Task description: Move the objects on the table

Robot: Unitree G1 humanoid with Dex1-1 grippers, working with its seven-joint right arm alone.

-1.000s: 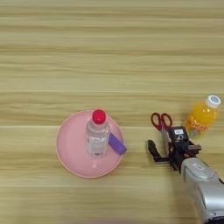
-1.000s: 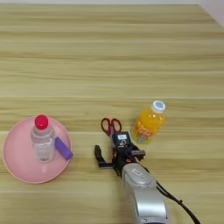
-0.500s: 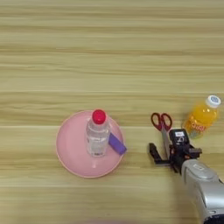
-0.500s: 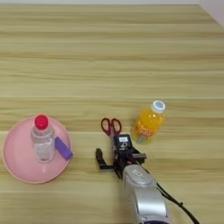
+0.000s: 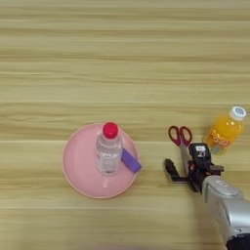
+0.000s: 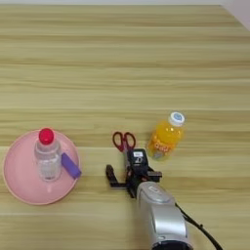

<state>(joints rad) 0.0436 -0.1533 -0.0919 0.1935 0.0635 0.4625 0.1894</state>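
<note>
Red-handled scissors (image 5: 180,136) lie flat on the table (image 5: 125,68), handles pointing away and blades running toward me. My right gripper (image 5: 185,161) is open just below the handles, one black finger on each side of the blades, whose tips it hides. An orange juice bottle (image 5: 224,132) with a white cap stands upright just right of the scissors. Left of them, a small purple block (image 5: 131,160) rests on a pink plate (image 5: 78,166). In the right eye view the gripper (image 6: 124,167) sits between the plate (image 6: 19,185) and the juice bottle (image 6: 165,137).
A clear water bottle (image 5: 108,150) with a red cap stands upright on the pink plate, touching the purple block. My silver forearm (image 5: 224,205) comes in from the bottom right. The table's far right corner (image 6: 234,10) shows in the right eye view.
My gripper has shifted only slightly over the scissors' blades. The objects lie where they were.
</note>
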